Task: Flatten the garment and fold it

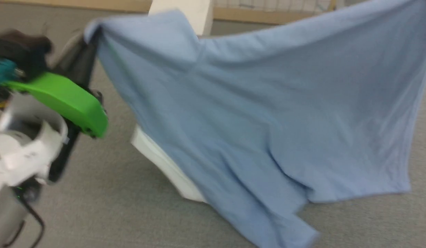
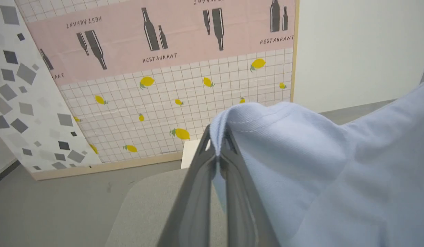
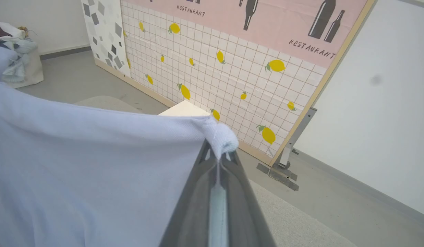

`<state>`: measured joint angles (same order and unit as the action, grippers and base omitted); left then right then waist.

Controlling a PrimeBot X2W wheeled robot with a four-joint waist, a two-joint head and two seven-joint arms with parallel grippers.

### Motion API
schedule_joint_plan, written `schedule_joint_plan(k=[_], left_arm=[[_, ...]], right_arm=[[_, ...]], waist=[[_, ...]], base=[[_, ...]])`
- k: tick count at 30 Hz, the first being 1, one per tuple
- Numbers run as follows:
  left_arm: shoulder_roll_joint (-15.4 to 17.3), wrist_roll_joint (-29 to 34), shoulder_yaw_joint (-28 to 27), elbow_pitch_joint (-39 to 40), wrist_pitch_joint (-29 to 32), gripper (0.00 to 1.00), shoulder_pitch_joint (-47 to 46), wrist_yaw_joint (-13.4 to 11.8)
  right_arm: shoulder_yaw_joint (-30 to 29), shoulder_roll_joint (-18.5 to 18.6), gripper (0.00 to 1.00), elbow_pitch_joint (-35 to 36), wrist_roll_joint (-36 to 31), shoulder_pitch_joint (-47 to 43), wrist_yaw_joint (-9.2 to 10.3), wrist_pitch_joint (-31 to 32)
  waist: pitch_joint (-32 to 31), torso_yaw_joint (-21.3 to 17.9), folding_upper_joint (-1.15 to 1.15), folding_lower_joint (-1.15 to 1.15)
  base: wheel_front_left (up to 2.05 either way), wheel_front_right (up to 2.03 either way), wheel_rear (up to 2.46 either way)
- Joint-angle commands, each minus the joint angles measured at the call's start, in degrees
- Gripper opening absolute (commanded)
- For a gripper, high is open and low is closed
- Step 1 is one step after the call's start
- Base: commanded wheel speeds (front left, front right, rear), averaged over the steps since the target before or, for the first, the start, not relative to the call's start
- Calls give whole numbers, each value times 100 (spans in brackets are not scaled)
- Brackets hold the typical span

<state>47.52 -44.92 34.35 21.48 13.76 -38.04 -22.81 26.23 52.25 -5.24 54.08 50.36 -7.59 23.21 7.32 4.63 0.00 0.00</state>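
Progress: early. The garment (image 1: 254, 113) is off the surface, hanging as a wide light blue sheet stretched between the two arms. Nothing is laid flat and no fold has been made. Judged from this, the spread-out, the smoothing and all the folding are left to do.

Left gripper (image 2: 217, 156): jaws together, clamped on a stitched edge of the knit, which bunches over the fingertips.

Right gripper (image 3: 218, 157): jaws likewise together, pinching a small knob of fabric at the opposite top corner. The cloth runs taut away from it.

Collar, button and logo are not to be seen from here. The side facing the head camera is plain blue with a few slack folds low down.

The lower end trails toward the grey mat (image 1: 113, 193) and hangs in front of a white slab-like piece (image 1: 164, 162). The head view is blurred, so I cannot tell whether the cloth touches either.

Containers: one, well apart from the work. A pale soft bin (image 3: 25, 70) stands on the floor by the far wall in the right wrist view. Crumpled cloth (image 3: 13, 37), whitish and dark, is heaped above its rim. The pieces are too small to name.

Backdrop: a panel printed with lemons and bottles (image 3: 232, 68).
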Motion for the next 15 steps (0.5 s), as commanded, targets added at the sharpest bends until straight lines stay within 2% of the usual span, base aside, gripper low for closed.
schedule_joint_plan(k=[1, 9, 15], left_arm=[[71, -26, -144, 63, -70, 0, -200, -26], [211, -130, -772, 125, -137, 0, -1137, 150], [55, -285, -824, -454, 63, 0, -2025, 569]], right_arm=[[-101, -13, 0, 89, 55, -63, 10, -69], [-759, -192, 0, 547, 21, 190, 10, -164], [-1138, -356, 0, 472, -238, 507, 10, -203]], waist=[[-335, -391, 0, 0], [-159, -711, 0, 0], [294, -887, 0, 0]], base=[[0, 0, 0], [0, 0, 0], [0, 0, 0]])
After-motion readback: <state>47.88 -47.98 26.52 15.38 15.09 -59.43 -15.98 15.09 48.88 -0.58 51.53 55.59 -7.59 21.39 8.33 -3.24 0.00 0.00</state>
